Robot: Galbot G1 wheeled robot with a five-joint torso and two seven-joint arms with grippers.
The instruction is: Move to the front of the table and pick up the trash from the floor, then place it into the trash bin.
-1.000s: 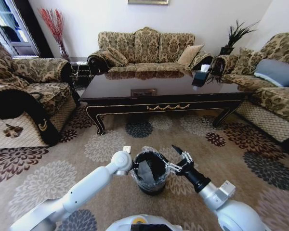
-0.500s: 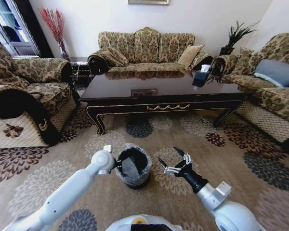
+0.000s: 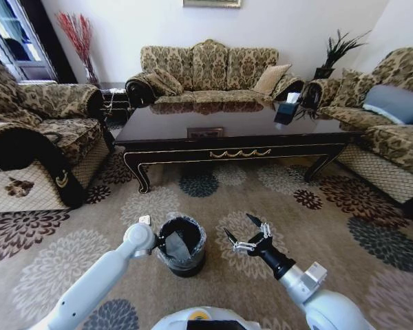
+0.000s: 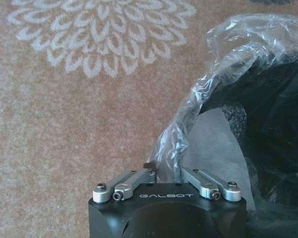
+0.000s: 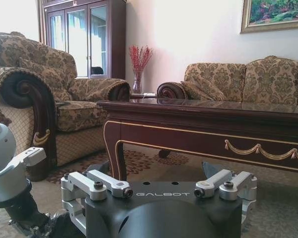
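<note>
The black trash bin (image 3: 182, 261) with its clear liner sits low on the flowered floor (image 3: 76, 261), in front of the dark table (image 3: 234, 127). My left gripper (image 3: 157, 240) is shut on the bin's rim (image 4: 203, 106), pinching liner and edge at the bin's left side. A pale crumpled piece of trash (image 3: 176, 246) lies inside the bin (image 4: 216, 148). My right gripper (image 3: 243, 234) hangs open just right of the bin, with nothing between its fingers. In the right wrist view that gripper (image 5: 161, 176) faces the table (image 5: 213, 124).
Patterned sofas (image 3: 210, 69) ring the table on three sides: an armchair (image 3: 34, 137) at the left, another sofa (image 3: 389, 117) at the right. A dark box (image 3: 286, 110) stands on the table. Open carpet lies between me and the table.
My left arm has carried the bin leftward and lowered it toward the carpet. The right gripper has drawn back slightly from the bin and stays open.
</note>
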